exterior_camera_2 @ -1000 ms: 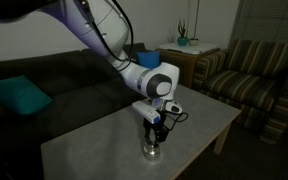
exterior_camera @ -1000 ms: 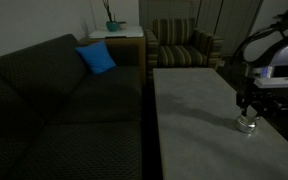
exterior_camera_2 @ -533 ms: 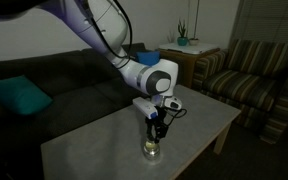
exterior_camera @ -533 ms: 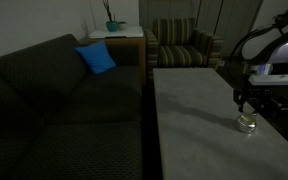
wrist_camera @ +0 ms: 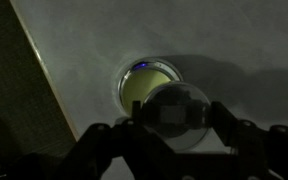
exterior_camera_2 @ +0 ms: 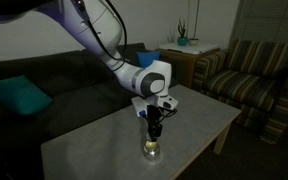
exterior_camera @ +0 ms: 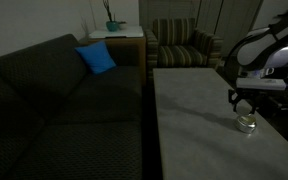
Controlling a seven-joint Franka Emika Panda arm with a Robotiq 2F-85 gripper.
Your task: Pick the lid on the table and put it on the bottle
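Dim living room, seen from beside the furniture. A dark sofa (exterior_camera: pixel 54 90) runs along the wall, and next to it stands a long pale table (exterior_camera: pixel 189 130). A white robot arm (exterior_camera_2: pixel 94 35) reaches over the table from above. A striped armchair (exterior_camera: pixel 184 45) stands beyond the table's far end, and a blue cushion (exterior_camera: pixel 97 58) leans in the sofa's corner.

The gripper (exterior_camera_2: pixel 154 130) hangs pointing straight down, just above the bottle (exterior_camera_2: pixel 152 150), clear of its rim. The bottle stands upright on the table near one long edge. In the wrist view its open mouth (wrist_camera: pixel 142 88) shows a yellowish interior.

The fingers (wrist_camera: pixel 222 122) are closed from both sides on the lid (wrist_camera: pixel 176 108), a pale round disc. It is held a little off-centre over the bottle's mouth and partly covers it in that view.
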